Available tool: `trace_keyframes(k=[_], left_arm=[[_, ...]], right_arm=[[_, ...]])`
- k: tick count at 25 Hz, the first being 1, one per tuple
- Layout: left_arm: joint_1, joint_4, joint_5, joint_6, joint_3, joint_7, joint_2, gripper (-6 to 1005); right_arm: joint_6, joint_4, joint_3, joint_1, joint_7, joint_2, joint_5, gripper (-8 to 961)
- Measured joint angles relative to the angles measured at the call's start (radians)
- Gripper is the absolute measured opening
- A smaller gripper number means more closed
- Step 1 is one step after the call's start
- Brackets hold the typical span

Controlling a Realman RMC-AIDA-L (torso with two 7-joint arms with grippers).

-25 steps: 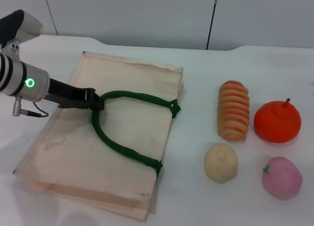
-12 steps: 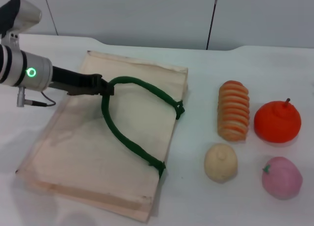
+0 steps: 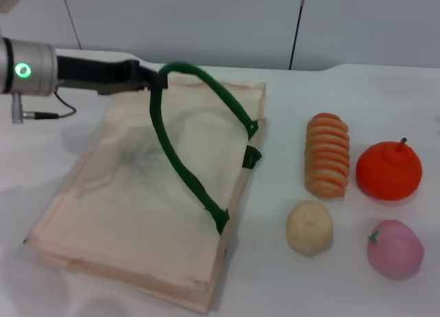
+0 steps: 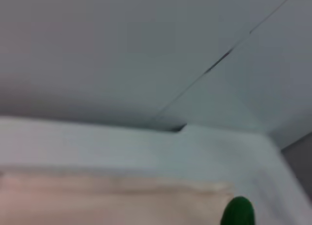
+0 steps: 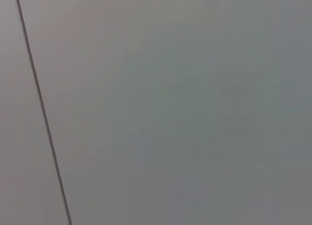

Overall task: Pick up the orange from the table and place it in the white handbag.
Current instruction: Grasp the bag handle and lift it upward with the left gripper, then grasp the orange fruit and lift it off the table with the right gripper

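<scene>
The orange sits on the white table at the right, round and red-orange with a short brown stem. The white handbag lies flat at the left. My left gripper is shut on its upper green rope handle and holds the loop up above the bag's far edge, lifting the top fabric layer. The handle's tip and the bag's cream edge show in the left wrist view. My right gripper is out of view; its wrist view shows only a grey wall.
An orange-and-cream ribbed oblong piece lies left of the orange. A cream round fruit and a pink round fruit lie nearer the front. A grey wall stands behind the table.
My left gripper has risen and moved toward the back with the green handle, pulling the loop up and lifting the bag's top layer. The fruits have not moved.
</scene>
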Motion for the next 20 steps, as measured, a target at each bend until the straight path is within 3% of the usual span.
trace_keyframes(k=[8, 15, 20], left_arm=[[0.011, -0.103, -0.167, 0.177, 0.0, 0.039, 0.0, 120], [0.022, -0.164, -0.271, 0.285, 0.0, 0.043, 0.001, 121], [0.032, -0.202, -0.327, 0.338, 0.0, 0.041, 0.001, 121]], right_arm=[[0.037, -0.041, -0.004, -0.023, 0.081, -0.007, -0.056, 776], [0.047, -0.165, -0.001, -0.038, 0.265, -0.013, -0.272, 776], [0.134, -0.232, 0.003, -0.039, 0.377, -0.025, -0.429, 776]])
